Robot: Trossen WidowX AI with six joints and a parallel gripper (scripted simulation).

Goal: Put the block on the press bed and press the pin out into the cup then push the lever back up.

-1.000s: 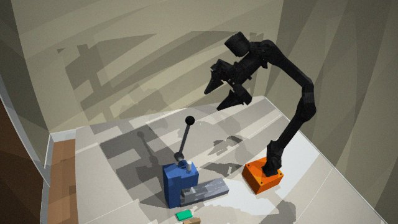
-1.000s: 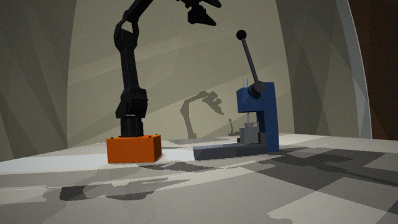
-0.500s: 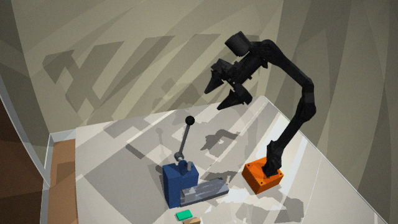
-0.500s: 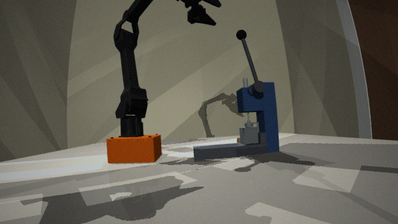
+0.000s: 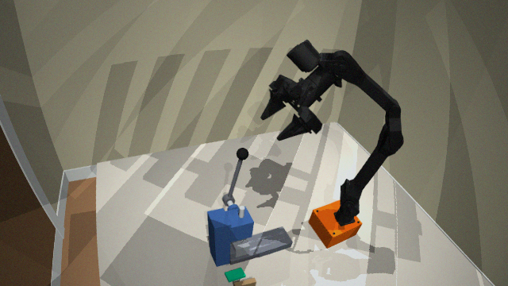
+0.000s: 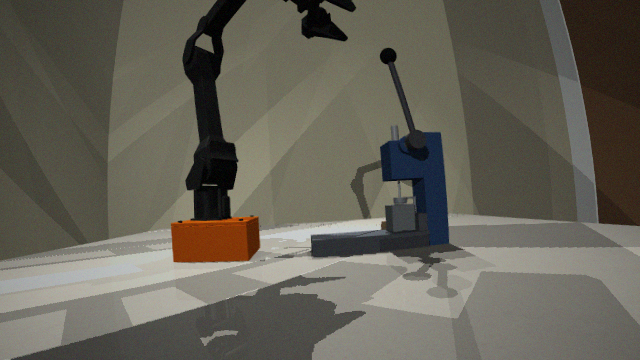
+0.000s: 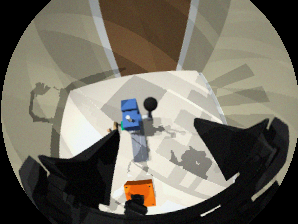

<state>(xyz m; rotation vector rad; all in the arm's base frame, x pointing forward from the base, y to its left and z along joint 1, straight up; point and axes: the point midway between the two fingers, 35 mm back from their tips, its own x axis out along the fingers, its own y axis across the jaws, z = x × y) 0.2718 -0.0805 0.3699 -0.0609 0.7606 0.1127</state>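
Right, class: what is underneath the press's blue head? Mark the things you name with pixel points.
Under the blue head (image 6: 404, 161), a thin punch (image 6: 399, 190) points down at a grey block (image 6: 401, 218) on the dark bed (image 6: 345, 244). The block hides the bed directly beneath it; any pin cannot be made out.

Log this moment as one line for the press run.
gripper: open, clear of lever | lever: up | block: on press bed, below punch | pin: cannot tell

The gripper (image 7: 157, 127) is open above the desk (image 7: 87, 112); the blue press (image 7: 133, 119) stands between its fingers in view.
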